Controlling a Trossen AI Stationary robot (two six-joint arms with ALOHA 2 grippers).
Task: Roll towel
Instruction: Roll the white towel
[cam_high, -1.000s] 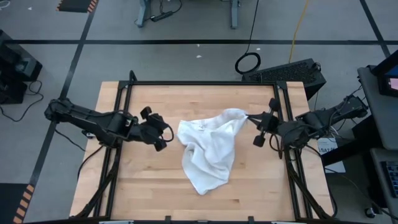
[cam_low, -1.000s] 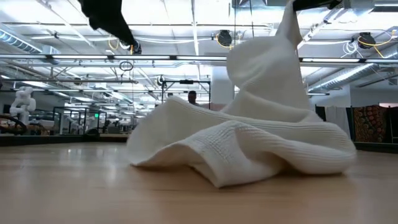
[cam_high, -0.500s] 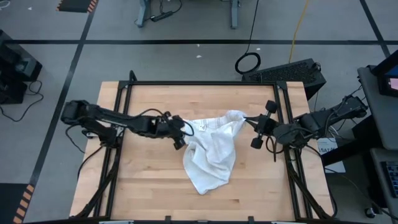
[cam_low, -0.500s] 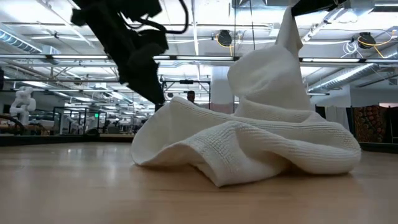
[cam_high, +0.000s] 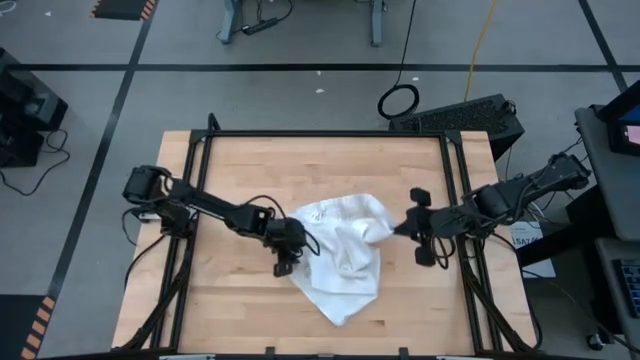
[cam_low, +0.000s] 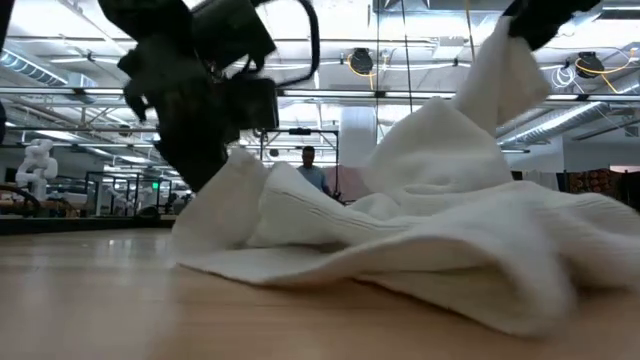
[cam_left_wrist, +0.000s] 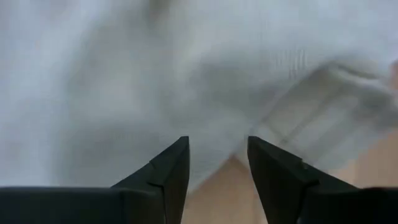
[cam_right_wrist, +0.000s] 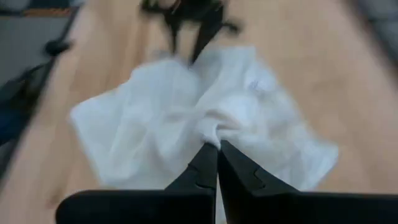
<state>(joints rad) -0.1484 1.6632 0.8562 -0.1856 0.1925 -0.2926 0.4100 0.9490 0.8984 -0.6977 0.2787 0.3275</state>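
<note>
Towel (cam_high: 345, 258): I see soft white cloth, matt, with a fine ribbed weave visible in the low view (cam_low: 420, 250).
Desk (cam_high: 250, 165): I read light wood with visible plank grain and a smooth, faintly satin finish.
Desk frame (cam_high: 320, 133): black metal bars, matt.
Left fingers (cam_left_wrist: 168, 171): dark, smooth, matt, plastic-like.
Right fingers (cam_right_wrist: 239, 180): same dark matt finish, pinching cloth.
Floor (cam_high: 300, 40): smooth grey, dull sheen.

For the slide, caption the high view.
Right end effector pinches the crumpled towel; open left end effector meets its opposite edge.
</note>
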